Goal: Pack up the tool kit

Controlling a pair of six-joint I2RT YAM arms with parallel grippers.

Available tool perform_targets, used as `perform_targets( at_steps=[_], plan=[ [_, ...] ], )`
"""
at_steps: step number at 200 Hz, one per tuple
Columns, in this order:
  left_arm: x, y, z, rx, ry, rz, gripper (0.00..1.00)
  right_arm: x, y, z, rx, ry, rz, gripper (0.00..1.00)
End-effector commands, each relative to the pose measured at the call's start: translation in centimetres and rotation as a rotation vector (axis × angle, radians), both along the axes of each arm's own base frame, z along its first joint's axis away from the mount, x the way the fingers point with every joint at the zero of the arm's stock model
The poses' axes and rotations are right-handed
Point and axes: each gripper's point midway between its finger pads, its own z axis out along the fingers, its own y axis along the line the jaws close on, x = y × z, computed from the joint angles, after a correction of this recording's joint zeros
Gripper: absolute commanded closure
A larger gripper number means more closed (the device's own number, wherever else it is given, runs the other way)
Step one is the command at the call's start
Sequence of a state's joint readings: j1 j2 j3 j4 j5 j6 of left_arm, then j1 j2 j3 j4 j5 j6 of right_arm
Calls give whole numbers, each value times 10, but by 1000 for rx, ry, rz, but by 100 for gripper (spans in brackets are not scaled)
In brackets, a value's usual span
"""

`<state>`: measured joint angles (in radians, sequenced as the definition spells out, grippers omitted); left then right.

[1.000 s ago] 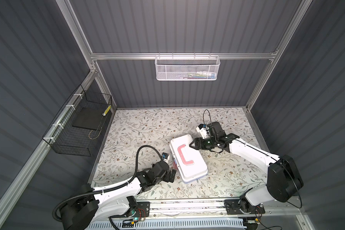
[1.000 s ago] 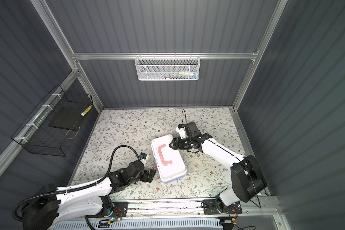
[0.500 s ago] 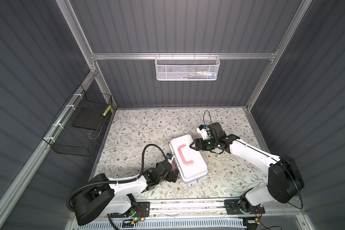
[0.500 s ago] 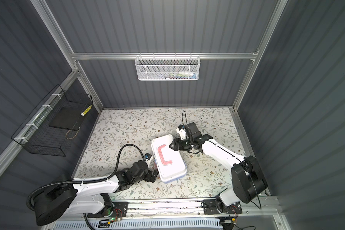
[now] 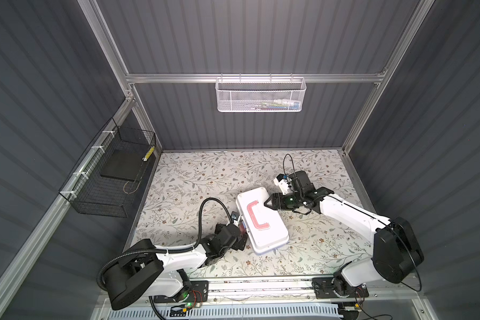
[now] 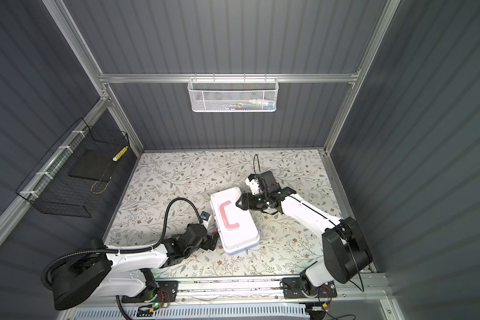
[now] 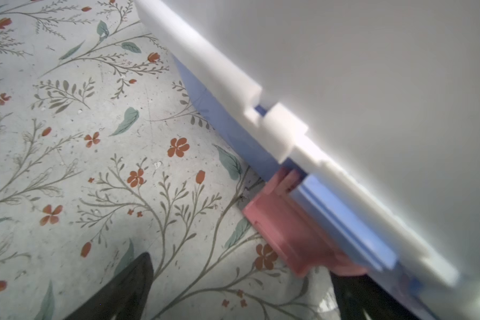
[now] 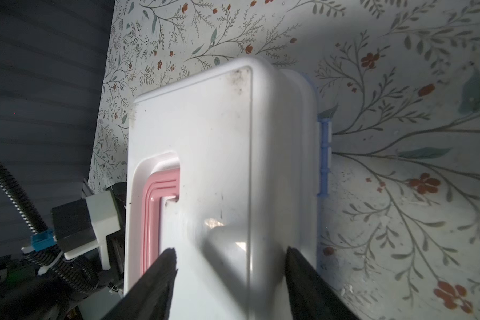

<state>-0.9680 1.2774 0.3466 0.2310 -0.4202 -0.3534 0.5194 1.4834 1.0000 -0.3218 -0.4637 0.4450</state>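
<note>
Right wrist: right claw (image 8: 230, 249) open, empty, white lid (image 8: 205, 124) beneath it, likely pressing it shut. Wide-open left claw (image 7: 240, 267) has pink latch (image 7: 283, 235) between its fingers (image 7: 117, 291), presumably to snap it.

The tool kit (image 6: 241, 235) lies closed near the middle of the floral tabletop (image 6: 172, 177), white lid up and pink-red handle (image 6: 227, 216) flat on it. The right gripper (image 6: 238, 204) is at the lid's far right edge. The left gripper (image 6: 213, 239) is just beside the case's left side. A white mesh basket (image 6: 232, 95) hangs on the far wall and a black wire basket (image 6: 67, 180) on the left wall.
</note>
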Motion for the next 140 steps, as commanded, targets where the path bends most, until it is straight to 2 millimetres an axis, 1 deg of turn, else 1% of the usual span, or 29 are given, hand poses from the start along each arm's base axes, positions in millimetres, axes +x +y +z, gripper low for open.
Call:
perform_targets(
  at_steps=[1, 39, 68, 111, 123, 140],
  plan=[
    [13, 12, 23, 0, -86, 74, 0, -15, 5, 1, 24, 33, 36, 35],
    [4, 16, 21, -54, -53, 88, 1, -14, 6, 0, 28, 36, 35, 36],
    [5, 22, 17, -48, -41, 129, 1, -14, 6, 0, 32, 36, 35, 36],
    [5, 27, 17, -39, -29, 169, 3, -14, 5, -3, 25, 39, 31, 36],
    [6, 27, 20, -46, -34, 168, 6, -15, 6, -3, 31, 40, 34, 36],
    [6, 26, 25, -48, -42, 162, 15, -14, 6, -3, 34, 37, 27, 36]
  ],
)
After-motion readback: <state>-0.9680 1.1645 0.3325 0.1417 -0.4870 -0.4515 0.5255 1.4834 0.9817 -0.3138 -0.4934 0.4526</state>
